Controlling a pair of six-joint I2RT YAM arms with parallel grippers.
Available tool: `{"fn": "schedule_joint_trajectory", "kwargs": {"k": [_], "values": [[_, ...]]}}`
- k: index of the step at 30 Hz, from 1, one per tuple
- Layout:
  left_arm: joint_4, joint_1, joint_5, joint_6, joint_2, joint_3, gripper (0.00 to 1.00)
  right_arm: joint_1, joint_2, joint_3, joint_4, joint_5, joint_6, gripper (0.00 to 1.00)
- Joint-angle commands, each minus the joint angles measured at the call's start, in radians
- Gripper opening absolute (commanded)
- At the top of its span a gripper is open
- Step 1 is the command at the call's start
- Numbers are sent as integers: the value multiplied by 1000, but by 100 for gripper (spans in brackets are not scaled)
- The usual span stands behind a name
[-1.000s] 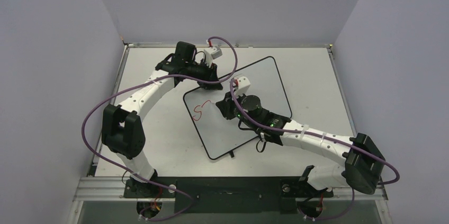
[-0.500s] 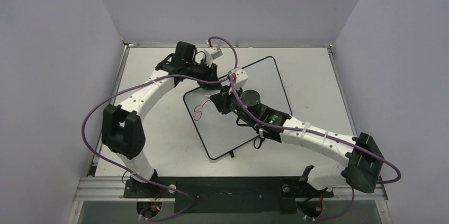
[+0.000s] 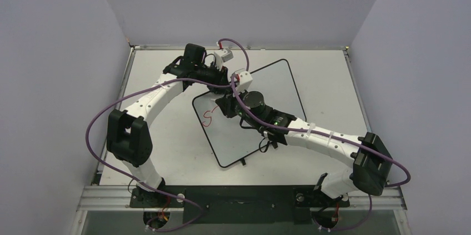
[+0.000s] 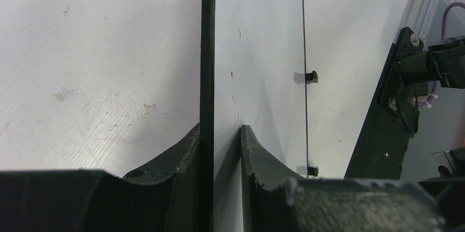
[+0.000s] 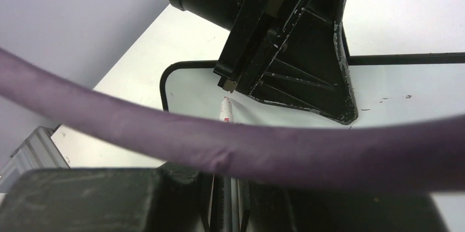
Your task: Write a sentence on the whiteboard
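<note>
The whiteboard (image 3: 236, 140) is tilted up and skewed on the counter (image 3: 327, 79). In the left wrist view, two small black feet (image 4: 311, 77) show along one of its long edges. The left hand (image 3: 218, 82) is clamped on the board's far-left corner. Its fingers (image 4: 189, 144) pinch the thin black frame from both sides, one on the counter side and one on the white face.

The right hand (image 3: 226, 106) hangs over the board's left end, just beside the left hand, closed round a marker (image 5: 225, 108) that points nearly level at the white surface. I cannot tell whether its red tip touches the board.

Of the sentence (image 3: 209, 117), only a red S and a short red stroke beside it show — near the board's left short edge, beside the right hand. A purple cable (image 5: 230, 147) crosses the right wrist view in front of the board.
</note>
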Motion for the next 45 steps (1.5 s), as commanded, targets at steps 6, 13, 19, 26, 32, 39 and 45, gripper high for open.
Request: {"fn": "schedule_joint_trajectory", "kwargs": {"k": [6, 13, 19, 26, 32, 39, 45], "values": [[3, -25, -143, 129, -2, 0, 0, 1, 16, -7, 11, 38, -2, 0], [2, -24, -145, 129, -3, 0, 0, 2, 16, -42, 4, 51, 6, 0], [2, -25, -145, 129, -3, -1, 0, 7, 11, -68, 0, 56, 13, 0], [2, -25, -146, 129, -2, 0, 0, 16, -9, -95, -11, 68, 25, 0], [2, -25, -146, 128, -2, 1, 0, 32, -33, -117, -32, 92, 29, 0], [2, -25, -144, 129, -4, 2, 0, 45, -71, -156, -40, 109, 47, 0], [2, -25, -144, 129, -9, 0, 0, 54, -93, -185, -50, 126, 54, 0]]}}
